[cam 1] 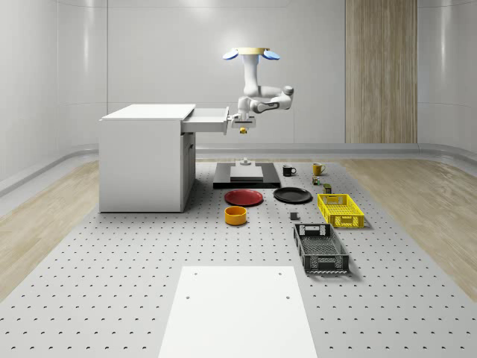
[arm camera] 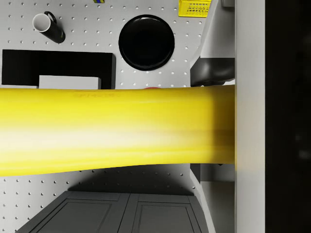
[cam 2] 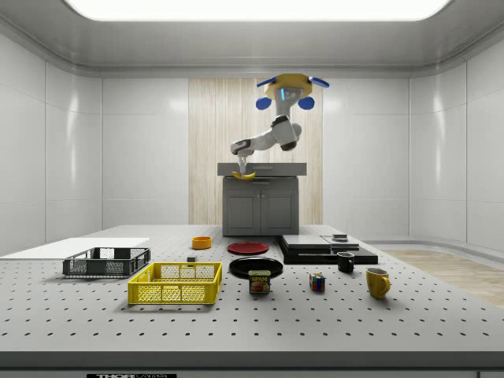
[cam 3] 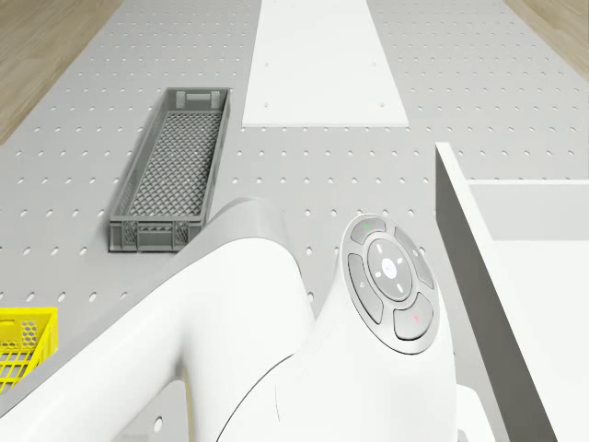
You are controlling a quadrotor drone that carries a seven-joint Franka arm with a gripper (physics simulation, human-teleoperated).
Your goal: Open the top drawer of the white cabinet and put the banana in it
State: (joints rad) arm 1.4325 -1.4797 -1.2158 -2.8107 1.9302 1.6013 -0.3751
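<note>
The white cabinet [cam 1: 145, 156] stands at the whole-scene view's left with its top drawer [cam 1: 207, 119] pulled out. I hover with the drone [cam 1: 252, 54] high over the black platform, beside the drawer's front. My arm bends down to the gripper [cam 1: 241, 125], which is shut on the yellow banana [cam 1: 243, 130] just outside the drawer front. In the side view the banana [cam 2: 246, 176] hangs under the gripper [cam 2: 243, 168] at cabinet-top height. In the wrist view the banana [arm camera: 116, 128] lies crosswise, one end at the gripper's own pale edge [arm camera: 250, 116].
On the table below lie a black platform [cam 1: 246, 177], red plate [cam 1: 244, 197], black plate [cam 1: 292, 195], orange bowl [cam 1: 235, 215], yellow crate [cam 1: 340, 209], grey crate [cam 1: 320, 248], two mugs [cam 1: 288, 171] and a white mat [cam 1: 237, 313].
</note>
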